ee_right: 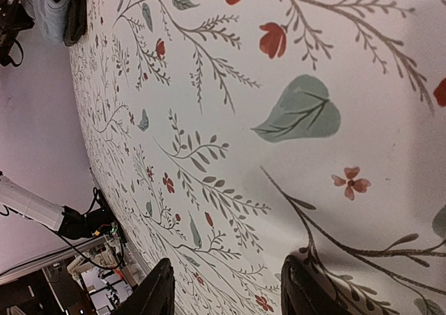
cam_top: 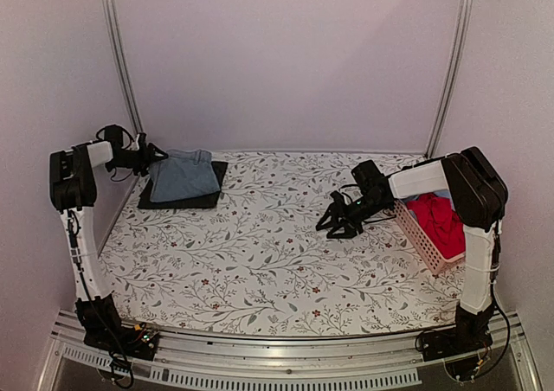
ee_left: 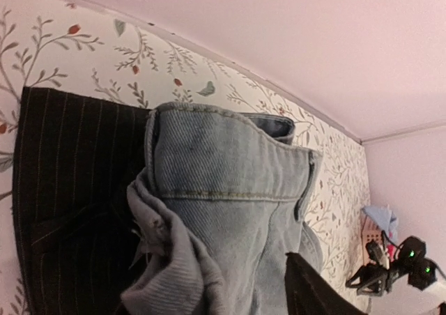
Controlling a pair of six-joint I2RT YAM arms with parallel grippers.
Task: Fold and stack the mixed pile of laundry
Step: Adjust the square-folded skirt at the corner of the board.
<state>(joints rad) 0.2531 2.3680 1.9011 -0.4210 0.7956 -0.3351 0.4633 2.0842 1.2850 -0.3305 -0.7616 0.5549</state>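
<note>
L gripper [cam_top: 145, 158]: upper left of top view, right at the left edge of the folded stack. In L wrist view only one dark finger [ee_left: 315, 293] shows, bottom centre-right, in front of the denim. Can't tell if the fingers are clamped on cloth or free.
R gripper [cam_top: 338, 224]: centre-right of top view, low over the table [cam_top: 260, 261], pointing left. In R wrist view [ee_right: 230, 267] both fingers sit at the bottom edge w/ a clear gap and only printed tabletop between them, so spread apart, grasping nothing.
Denim piece [cam_top: 183, 173]: faded light blue, folded, lying on top of the black shirt, upper left of top view. In L wrist view [ee_left: 223, 189] it fills the centre, waistband seam running across.
Black pinstriped shirt [cam_top: 186, 202]: flat under the denim, sticking out at the bottom and right edges. Takes the left side of L wrist view [ee_left: 70, 175].
Ribbed grey-blue fabric [ee_left: 167, 273]: bunched fold, lower left-centre of L wrist view, touching the denim.
Red garment [cam_top: 437, 218]: heaped in the pink basket [cam_top: 420, 242], right side of top view, beside the R arm.
Pale blue garment [ee_left: 380, 219]: small patch, far lower right of L wrist view, by the basket.
Table cover: white w/ leaf and red flower print.
</note>
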